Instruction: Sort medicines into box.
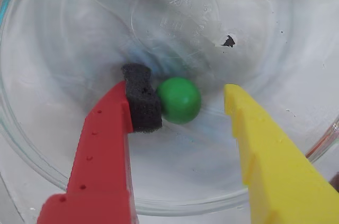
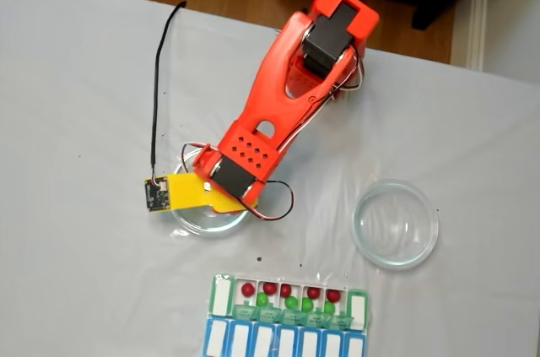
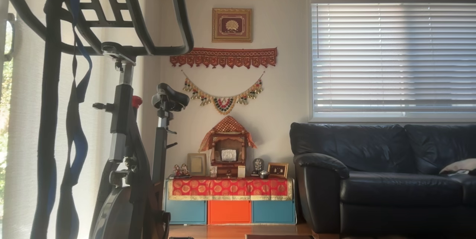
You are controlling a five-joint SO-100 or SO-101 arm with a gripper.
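In the wrist view one green ball point(image 1: 179, 100) lies on the floor of a clear glass dish point(image 1: 47, 155). My gripper point(image 1: 185, 107) is open around it: the red finger's black foam pad point(image 1: 142, 102) touches the ball's left side, and the yellow finger point(image 1: 249, 123) stands apart on the right. In the fixed view the orange arm reaches down over that dish point(image 2: 196, 220) at centre left. The box point(image 2: 287, 316) lies at the bottom edge, with red and green balls in several of its open compartments.
A second glass dish point(image 2: 395, 224) sits to the right of the arm in the fixed view, holding nothing. A black cable point(image 2: 157, 95) runs over the white cloth left of the arm. The other view looks into a living room with an exercise bike point(image 3: 122, 127) and sofa point(image 3: 383, 179).
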